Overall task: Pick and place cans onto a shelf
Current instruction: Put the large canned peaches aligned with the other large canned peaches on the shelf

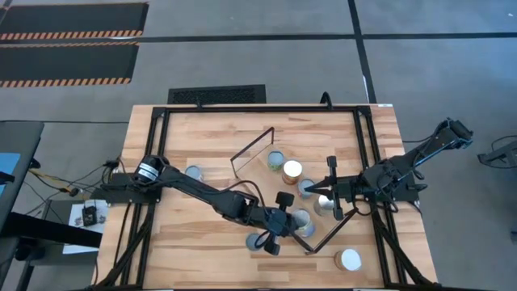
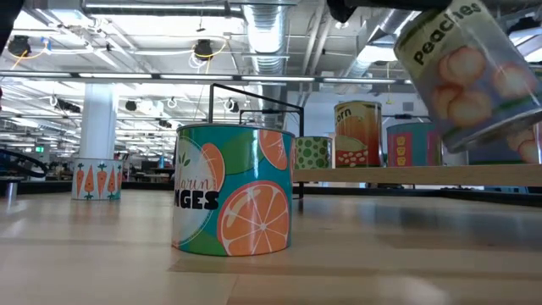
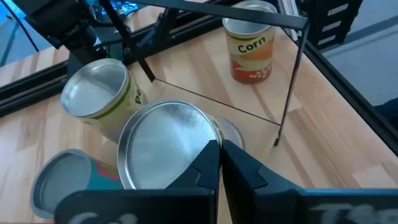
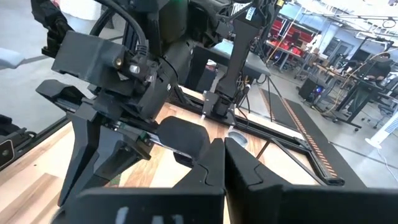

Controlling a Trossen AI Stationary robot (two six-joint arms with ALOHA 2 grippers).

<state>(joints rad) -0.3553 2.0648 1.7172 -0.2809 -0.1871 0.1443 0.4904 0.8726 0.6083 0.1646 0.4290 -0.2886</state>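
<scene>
My left gripper (image 1: 289, 221) (image 3: 221, 152) is shut on a peaches can (image 2: 474, 76), whose silvery top (image 3: 165, 146) faces the left wrist camera. An oranges can (image 2: 233, 199) (image 1: 258, 240) stands on the table beside it. The shelf (image 2: 406, 175), a pale board with black wire end frames (image 1: 252, 147), carries several upright cans, among them a corn can (image 2: 357, 134) (image 3: 252, 50). A tan-labelled can (image 3: 99, 99) stands close behind the held one. My right gripper (image 1: 313, 188) (image 4: 224, 149) is shut and empty above the shelf's cans. My left gripper pinches the peaches can at its top rim (image 3: 211, 138) between two fingers set close together. The fingers come from above, at a slant. The can hangs below them, tilted and lifted clear of the table (image 2: 461, 93).
A white-topped can (image 1: 350, 260) stands near the table's front right. A carrots can (image 2: 95, 180) (image 1: 194, 172) stands at the left. The black table frame (image 1: 266, 107) runs along the far and side edges. My two grippers are close together over the table's middle.
</scene>
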